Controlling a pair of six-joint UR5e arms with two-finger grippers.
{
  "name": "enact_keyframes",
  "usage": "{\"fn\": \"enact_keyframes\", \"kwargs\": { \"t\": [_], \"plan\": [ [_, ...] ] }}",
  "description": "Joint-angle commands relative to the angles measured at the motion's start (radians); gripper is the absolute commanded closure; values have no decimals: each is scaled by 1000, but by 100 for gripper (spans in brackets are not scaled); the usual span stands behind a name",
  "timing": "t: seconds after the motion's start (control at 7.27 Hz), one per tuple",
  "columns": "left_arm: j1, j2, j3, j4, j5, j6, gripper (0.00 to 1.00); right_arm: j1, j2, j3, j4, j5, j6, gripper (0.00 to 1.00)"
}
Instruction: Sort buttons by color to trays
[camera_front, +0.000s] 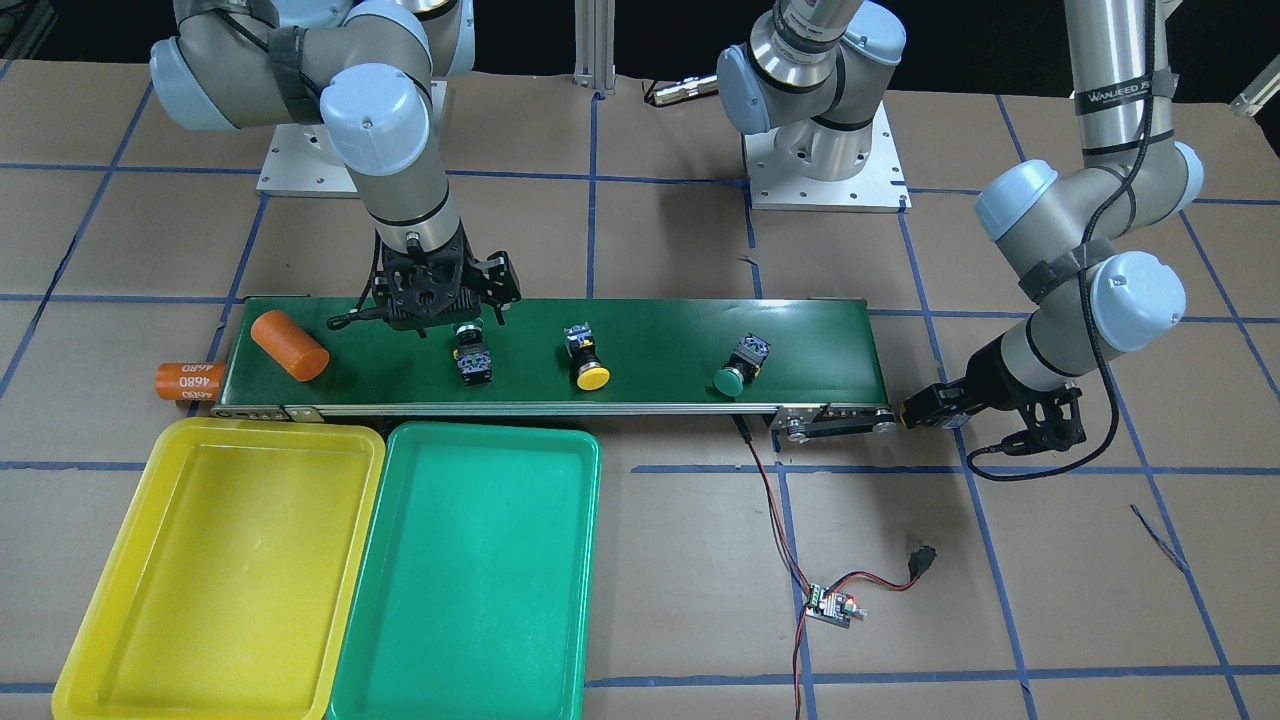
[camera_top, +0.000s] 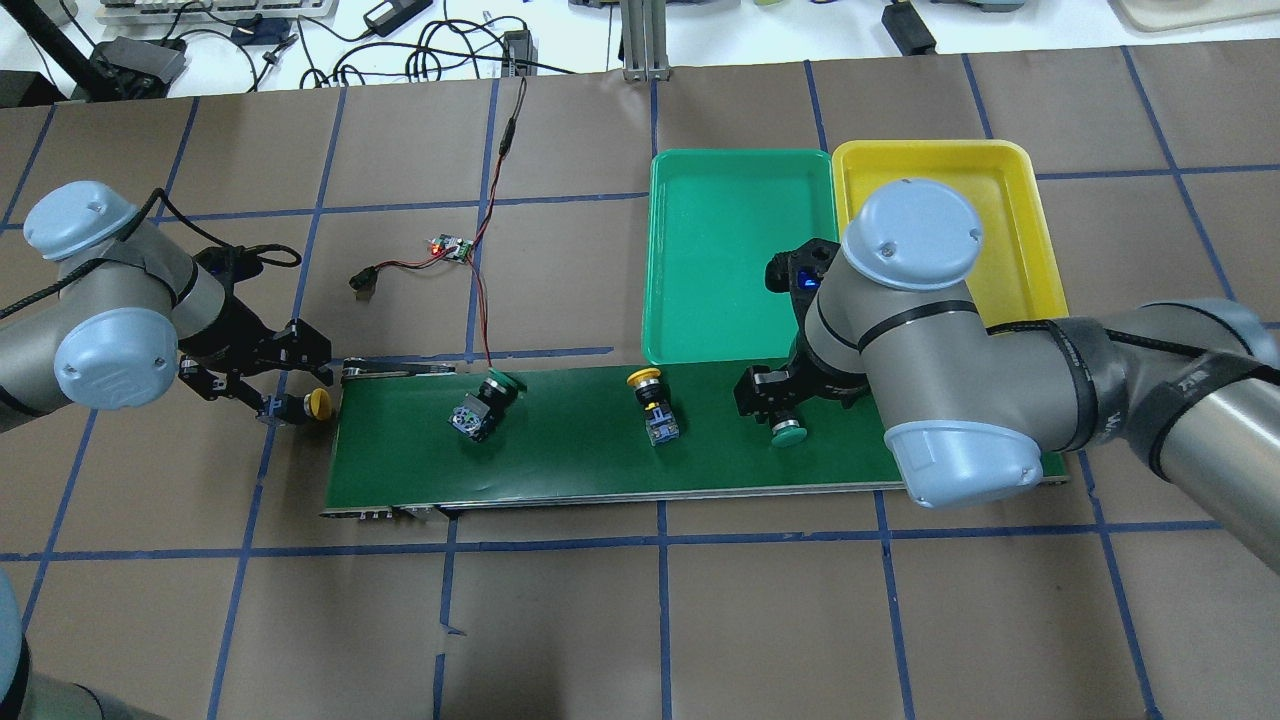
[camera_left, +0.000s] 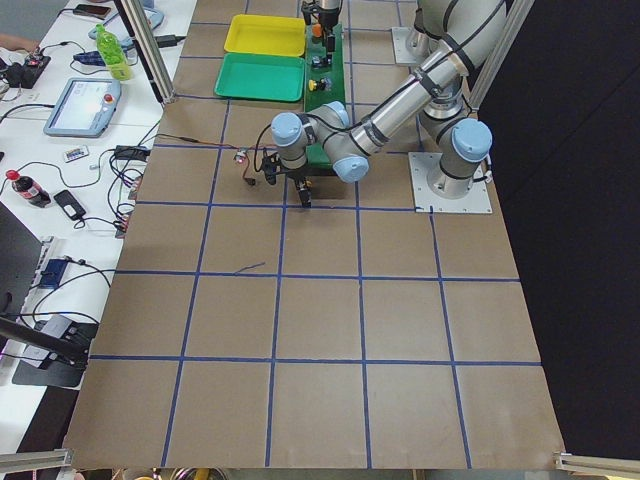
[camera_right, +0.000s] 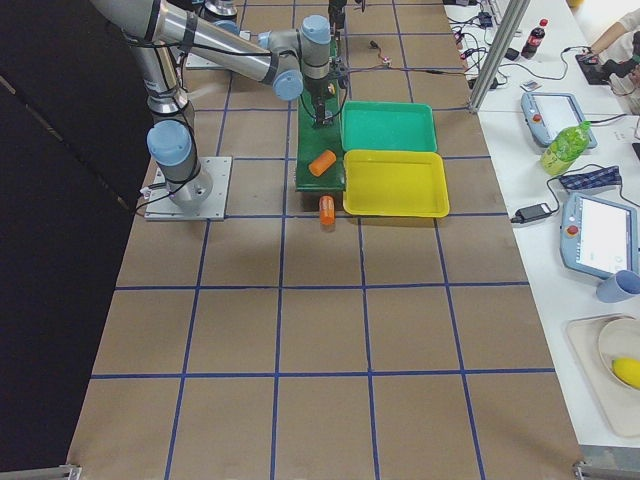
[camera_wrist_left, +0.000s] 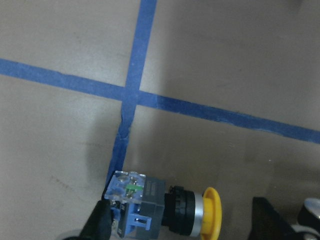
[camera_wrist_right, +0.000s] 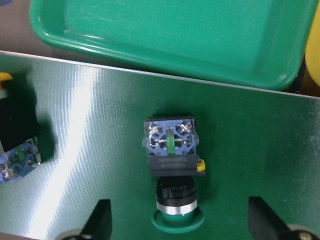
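Three buttons lie on the conveyor belt (camera_front: 650, 335): a green one (camera_front: 738, 370), a yellow one (camera_front: 590, 365) and a second green one (camera_wrist_right: 172, 165). My right gripper (camera_wrist_right: 180, 227) is open, low over the belt, its fingers either side of the second green button without touching it; it also shows from overhead (camera_top: 775, 410). My left gripper (camera_wrist_left: 182, 227) is open beside the belt's end, around the other yellow button (camera_wrist_left: 165, 207). One finger touches the button's body; the other stands clear of its cap. The yellow tray (camera_front: 220, 570) and green tray (camera_front: 470, 580) are empty.
An orange cylinder (camera_front: 289, 345) lies on the belt's end near the trays, and another (camera_front: 188, 380) lies just off that end. A small circuit board (camera_front: 833, 606) with red wires lies on the table beyond the belt. Blue tape lines grid the brown table.
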Motion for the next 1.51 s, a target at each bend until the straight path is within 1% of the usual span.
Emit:
{"fn": "enact_keyframes", "kwargs": {
  "t": [0.0, 0.14, 0.28, 0.41, 0.69, 0.83, 0.96, 1.1, 1.24, 1.38],
  "plan": [
    [0, -3, -3, -1, 6, 3, 0, 2, 13, 3, -1, -6, -8, 20],
    [0, -5, -3, 0, 35, 8, 0, 2, 15, 3, -1, -8, -9, 39],
    [0, -2, 12, 0, 41, 11, 0, 2, 16, 15, -1, -29, -9, 42],
    [0, 15, 20, -1, 53, 8, 0, 0, 36, 24, -2, -44, -11, 41],
    [0, 5, 11, 0, 49, 14, 0, -10, 38, 23, -2, -49, -28, 42],
    [0, 2, 5, 2, 39, 11, 0, -9, 38, 23, -2, -52, -31, 57],
    [0, -2, 5, 3, 39, 11, 0, -10, 38, 18, -5, -72, -29, 80],
    [0, 0, 6, 3, 36, 10, 0, -9, 38, 17, -7, -87, -29, 95],
    [0, -6, 0, 3, 29, 39, 0, -9, 38, 2, -7, -98, -29, 98],
    [0, -9, -1, 3, 30, 66, 0, -9, 44, -68, -7, -95, -34, 98]
  ]
}}
